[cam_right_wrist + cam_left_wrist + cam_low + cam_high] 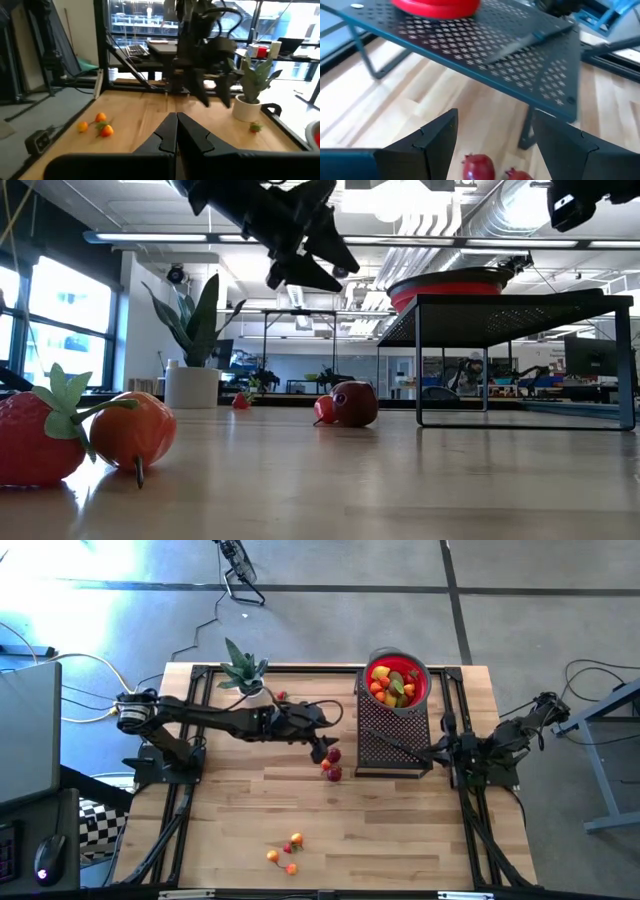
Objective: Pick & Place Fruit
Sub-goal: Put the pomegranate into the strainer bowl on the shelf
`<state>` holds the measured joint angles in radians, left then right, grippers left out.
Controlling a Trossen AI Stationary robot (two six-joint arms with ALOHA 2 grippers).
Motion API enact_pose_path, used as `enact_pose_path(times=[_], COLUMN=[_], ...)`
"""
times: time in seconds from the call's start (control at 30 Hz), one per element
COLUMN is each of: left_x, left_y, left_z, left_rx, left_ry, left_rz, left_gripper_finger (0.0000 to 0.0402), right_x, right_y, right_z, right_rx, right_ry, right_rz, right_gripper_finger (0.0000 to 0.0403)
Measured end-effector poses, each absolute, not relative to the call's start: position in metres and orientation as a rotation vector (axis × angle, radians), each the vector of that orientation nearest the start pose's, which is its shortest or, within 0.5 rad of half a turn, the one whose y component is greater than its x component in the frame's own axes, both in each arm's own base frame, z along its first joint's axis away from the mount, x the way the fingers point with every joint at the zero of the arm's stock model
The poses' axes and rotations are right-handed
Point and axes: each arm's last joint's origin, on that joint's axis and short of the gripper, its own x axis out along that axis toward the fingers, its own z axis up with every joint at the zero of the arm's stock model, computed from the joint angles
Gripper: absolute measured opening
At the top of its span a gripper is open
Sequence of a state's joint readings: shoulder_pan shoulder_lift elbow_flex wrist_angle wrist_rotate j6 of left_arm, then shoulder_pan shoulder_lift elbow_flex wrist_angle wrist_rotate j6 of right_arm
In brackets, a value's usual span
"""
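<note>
Three red fruits (332,765) lie close together on the wooden table just left of the black mesh rack (392,730). In the left wrist view two of them (478,167) show low between my fingers. My left gripper (322,748) hovers open above them, slanting down and touching nothing; the low view shows it high over the fruit (355,402). A red bowl (397,680) full of fruit stands on the rack's far end. My right gripper (176,131) is shut and empty, held level at the table's right side (447,748).
A potted plant (243,670) stands at the far left with a small red fruit (283,695) beside it. Several small orange and red fruits (285,852) lie near the front edge. A strawberry (35,435) and an orange fruit (135,430) sit close to the low camera.
</note>
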<state>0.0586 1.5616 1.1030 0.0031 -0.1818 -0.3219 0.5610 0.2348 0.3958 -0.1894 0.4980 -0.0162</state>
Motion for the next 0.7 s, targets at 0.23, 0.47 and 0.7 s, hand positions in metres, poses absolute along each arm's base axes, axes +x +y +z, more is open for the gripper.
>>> enact_pose_path(times=[0.23, 0.47, 0.7], left_x=[0.349, 0.351, 0.351], left_y=[0.039, 0.037, 0.037], left_z=[0.269, 0.266, 0.266], left_rx=[-0.392, -0.378, -0.358], left_ry=[0.389, 0.388, 0.388], left_rz=[0.38, 0.411, 0.412], left_gripper_finger=[0.0248, 0.0248, 0.0248], right_x=[0.082, 0.082, 0.082], right_y=[0.036, 0.037, 0.04], right_z=[0.261, 0.261, 0.261], right_rx=[-0.016, -0.011, 0.012], right_ry=[0.025, 0.026, 0.029], right_rz=[0.068, 0.132, 0.225], right_gripper_finger=[0.0002, 0.0002, 0.0002])
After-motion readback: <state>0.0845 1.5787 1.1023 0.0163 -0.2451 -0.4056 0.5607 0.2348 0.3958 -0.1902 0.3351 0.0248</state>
